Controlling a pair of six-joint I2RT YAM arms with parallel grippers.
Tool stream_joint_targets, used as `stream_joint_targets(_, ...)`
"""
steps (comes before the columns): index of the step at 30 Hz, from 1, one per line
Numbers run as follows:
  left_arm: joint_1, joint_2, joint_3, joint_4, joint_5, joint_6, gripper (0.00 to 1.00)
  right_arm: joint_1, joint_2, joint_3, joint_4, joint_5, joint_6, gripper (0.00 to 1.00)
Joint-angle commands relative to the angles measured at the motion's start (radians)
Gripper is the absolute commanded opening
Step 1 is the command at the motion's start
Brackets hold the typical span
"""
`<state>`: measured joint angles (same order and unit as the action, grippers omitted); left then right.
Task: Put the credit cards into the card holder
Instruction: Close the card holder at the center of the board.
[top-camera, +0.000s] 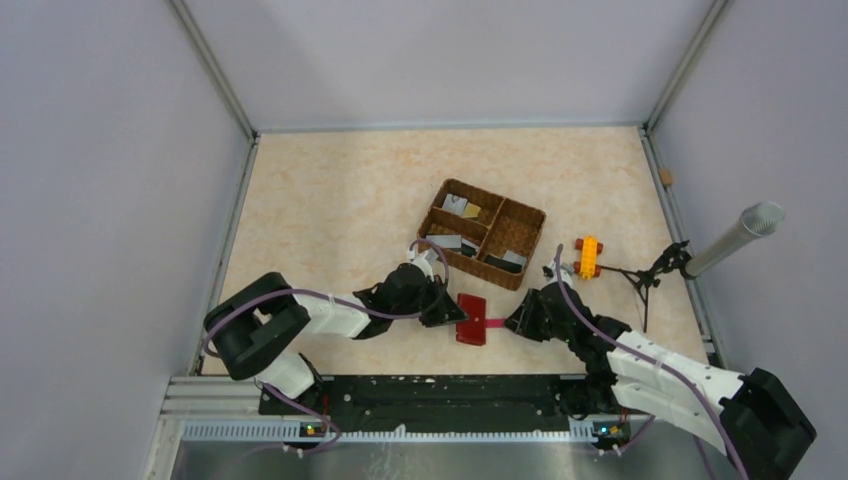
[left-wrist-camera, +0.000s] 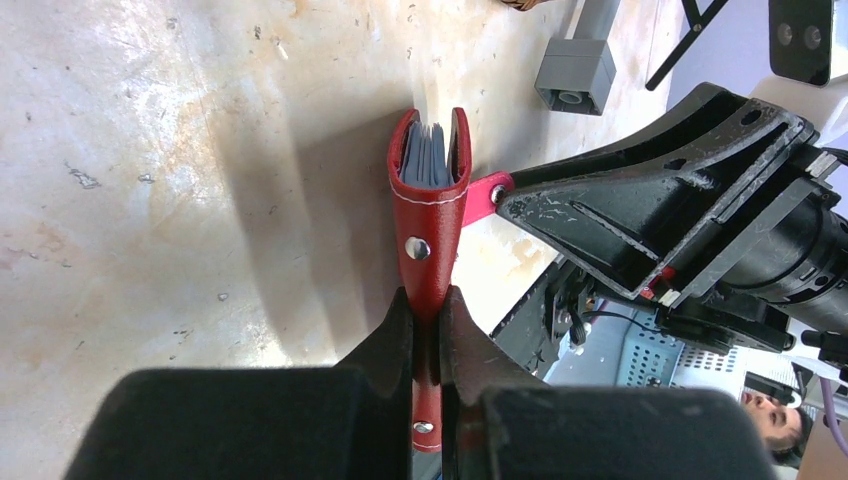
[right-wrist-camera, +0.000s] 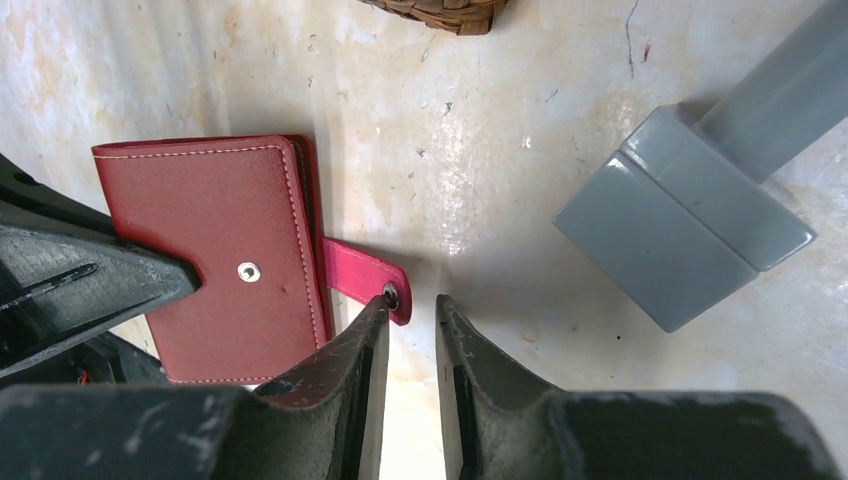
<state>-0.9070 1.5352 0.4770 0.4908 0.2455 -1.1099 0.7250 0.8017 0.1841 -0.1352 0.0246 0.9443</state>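
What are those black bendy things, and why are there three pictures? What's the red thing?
They are robot arms, a left arm and a right arm, each ending in two fingers. One picture looks down from above; the other two come from a camera on each wrist. On the table stand a wicker basket with cards inside and a yellow toy brick. The left fingers pinch the red card holder. The right fingers are slightly apart by its pink tab, holding nothing.

Dark red card holder (right-wrist-camera: 215, 255) on a mottled beige table (top-camera: 340, 200).
White stitching (right-wrist-camera: 190, 152) edges it; its tab (right-wrist-camera: 362, 275) is brighter pink-red, its snaps (right-wrist-camera: 249, 271) silver; a grey block (right-wrist-camera: 680, 240) and brown woven basket (top-camera: 434, 212) near it.
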Motion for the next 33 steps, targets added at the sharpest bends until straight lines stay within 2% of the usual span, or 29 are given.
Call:
stream_joint_targets(1,-0.003,-0.026,0.017,-0.057,-0.034,0.038,0.00,-0.018,0.016,0.038,0.043,-0.002,-0.026,0.21)
stream_joint_targets(19,-0.004,-0.016,0.022,-0.061,-0.031,0.035,0.00,-0.019,-0.001,0.023,0.086,-0.022,-0.006,0.09)
stream_joint_targets(28,-0.006,-0.009,0.024,-0.061,-0.028,0.033,0.00,-0.019,-0.031,0.020,0.069,-0.022,-0.001,0.08)
stream_joint_targets(31,-0.007,-0.006,0.023,-0.060,-0.026,0.032,0.00,-0.019,-0.030,0.019,0.069,-0.022,-0.001,0.01)
stream_joint_targets(33,-0.007,-0.006,0.024,-0.060,-0.026,0.032,0.00,-0.019,-0.027,0.018,0.071,-0.043,-0.001,0.00)
